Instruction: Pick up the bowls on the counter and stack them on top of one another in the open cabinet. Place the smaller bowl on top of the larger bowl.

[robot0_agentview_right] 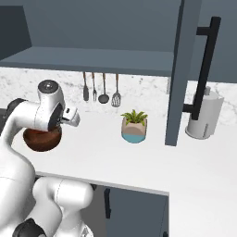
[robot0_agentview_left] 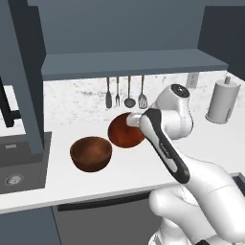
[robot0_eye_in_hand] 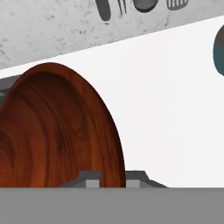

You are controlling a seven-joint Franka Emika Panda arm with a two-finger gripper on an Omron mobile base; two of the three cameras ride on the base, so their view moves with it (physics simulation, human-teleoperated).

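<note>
— Right, what have I got in the hand?

— My two-finger gripper (robot0_eye_in_hand: 113, 178) is clamped on the rim of the shallow reddish-brown wooden bowl (robot0_eye_in_hand: 57, 131); in the hand view one dark fingertip (robot0_eye_in_hand: 89, 179) sits inside the wall and the other outside it, with only the rim's thickness between them.

— Is the bowl off the counter?

— From the left base view it hangs tilted, its hollow facing the camera, above the long white countertop (robot0_agentview_left: 124, 167). The deep dark-brown wooden bowl (robot0_agentview_left: 91, 153) sits upright just beside it, nearer the dark sink (robot0_agentview_left: 21, 165).

— And farther back?

— A teal-and-tan plant pot (robot0_agentview_right: 134, 127), then hanging utensils (robot0_agentview_left: 124, 93) on the wall, a paper-towel roll (robot0_agentview_left: 222, 100), and above them the slate blue-grey wall cabinet's shelf floor (robot0_agentview_left: 129, 62), door panel (robot0_agentview_right: 178, 74) swung out.
</note>
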